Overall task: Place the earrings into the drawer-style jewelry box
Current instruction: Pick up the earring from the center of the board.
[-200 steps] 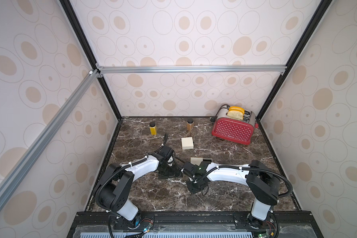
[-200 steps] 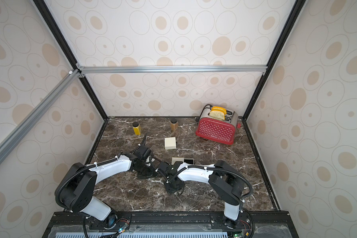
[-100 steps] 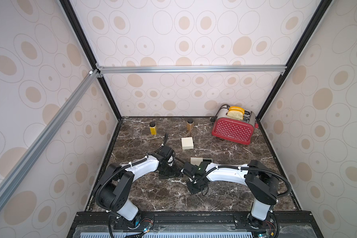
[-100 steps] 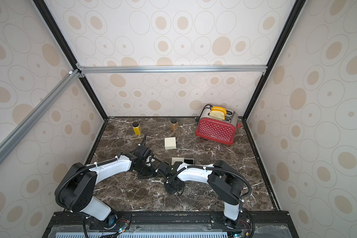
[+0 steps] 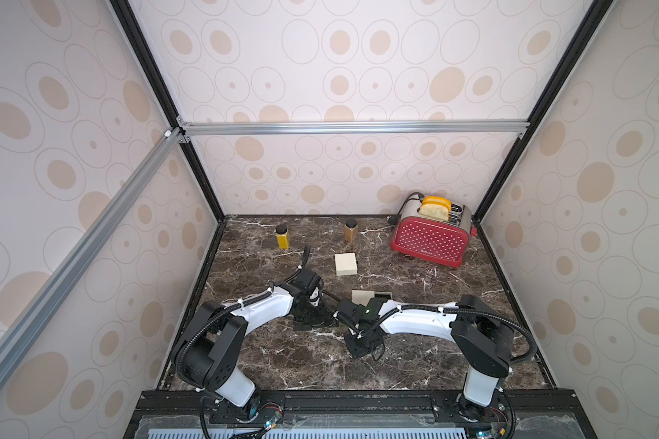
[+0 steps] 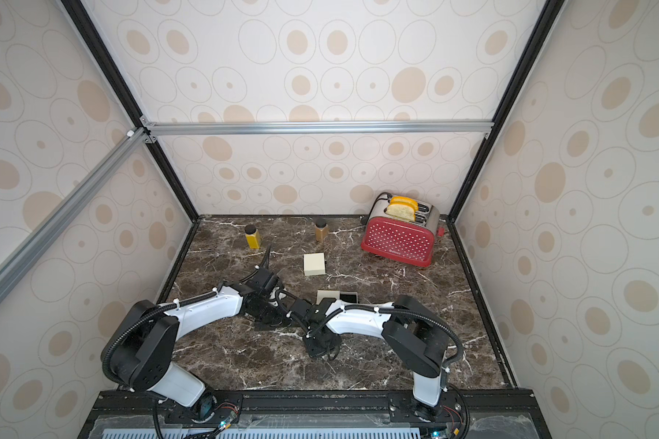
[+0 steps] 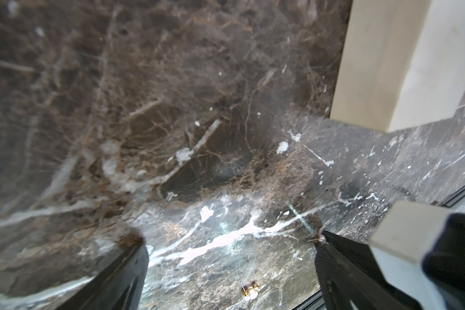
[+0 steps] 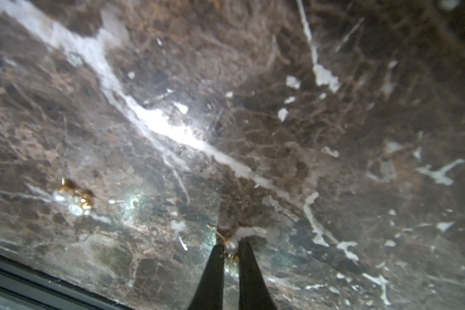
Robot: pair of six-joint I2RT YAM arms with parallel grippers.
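right wrist: small pinched gold-pearl earring (image 8: 231, 245)

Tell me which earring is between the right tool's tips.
The pinched earring, its pearl showing between the tips of the right tool; the loose earring lies free on the marble table, apart from it.

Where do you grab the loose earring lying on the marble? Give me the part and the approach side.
Pinch the pearl-and-gold cluster of the loose earring, probably coming straight down from above. It is the bulkiest part; the thin post offers little to pinch. The open left gripper straddles it; the right gripper is shut on the other earring.
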